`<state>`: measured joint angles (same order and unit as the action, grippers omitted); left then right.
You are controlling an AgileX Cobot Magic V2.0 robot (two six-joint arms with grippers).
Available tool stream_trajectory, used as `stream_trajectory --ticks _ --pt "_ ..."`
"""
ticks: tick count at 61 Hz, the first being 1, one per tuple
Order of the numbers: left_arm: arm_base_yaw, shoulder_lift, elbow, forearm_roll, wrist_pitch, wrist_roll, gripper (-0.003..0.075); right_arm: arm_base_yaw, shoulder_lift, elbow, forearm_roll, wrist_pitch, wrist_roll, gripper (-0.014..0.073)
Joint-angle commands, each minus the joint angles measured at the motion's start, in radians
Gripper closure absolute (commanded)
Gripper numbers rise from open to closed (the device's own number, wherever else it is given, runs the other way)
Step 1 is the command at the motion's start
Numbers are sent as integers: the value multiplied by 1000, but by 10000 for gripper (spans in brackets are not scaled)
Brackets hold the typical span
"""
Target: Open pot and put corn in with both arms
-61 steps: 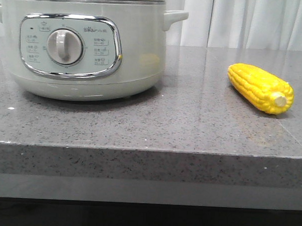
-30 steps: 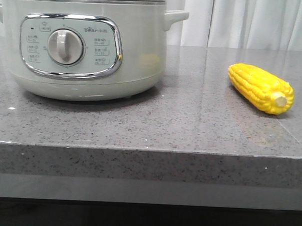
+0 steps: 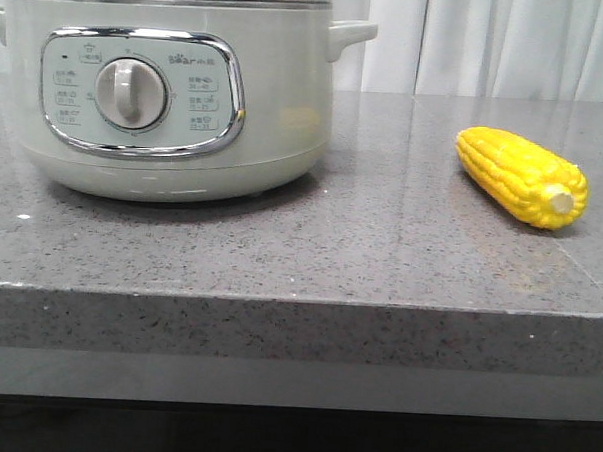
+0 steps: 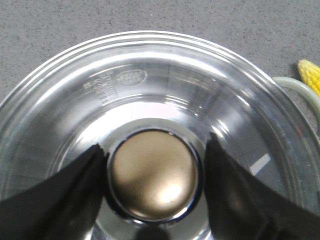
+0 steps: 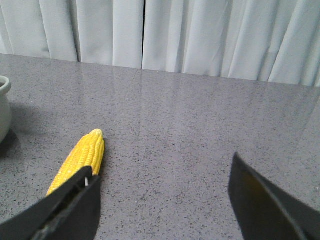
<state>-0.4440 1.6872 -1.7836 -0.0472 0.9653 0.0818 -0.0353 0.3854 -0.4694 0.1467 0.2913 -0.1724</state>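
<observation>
The left fingers stand on either side of the bronze knob of the glass lid, close against its chrome ring, though whether they actually press it I cannot tell. The lid sits on the pot, its steel rim running all round beyond the fingers. The right fingers are spread wide and grasp nothing, with bare grey tabletop between them. The corn lies on the tabletop just beyond the one finger nearer the pot (its pale stub end faces the front edge), well apart from the pot, with free tabletop around it to the white curtain behind.
</observation>
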Motion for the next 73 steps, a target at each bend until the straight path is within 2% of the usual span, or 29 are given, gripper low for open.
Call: stream_trajectory --ticks 1,6,16,33,42,56,73 --pt "-2 -40 -37 -10 -52 1 430 -1 13 -34 -6 -69 -1 40" --pt "-2 -40 -37 -10 -52 1 503 -1 13 -33 -6 -69 -1 40" --pt "-2 -40 -39 -8 -52 1 590 -1 13 -33 -6 -69 -1 40" --pt "-2 -110 -69 2 -50 1 596 -1 13 -33 -6 -69 -1 40" --pt "-2 -185 -29 2 -25 2 596 -1 13 -33 -6 -69 -1 40" --pt "-2 -371 155 -3 -50 2 596 -1 13 -33 -6 -69 -1 40" --pt "-2 -727 521 -35 -78 2 596 -1 46 -33 5 -65 -1 40"
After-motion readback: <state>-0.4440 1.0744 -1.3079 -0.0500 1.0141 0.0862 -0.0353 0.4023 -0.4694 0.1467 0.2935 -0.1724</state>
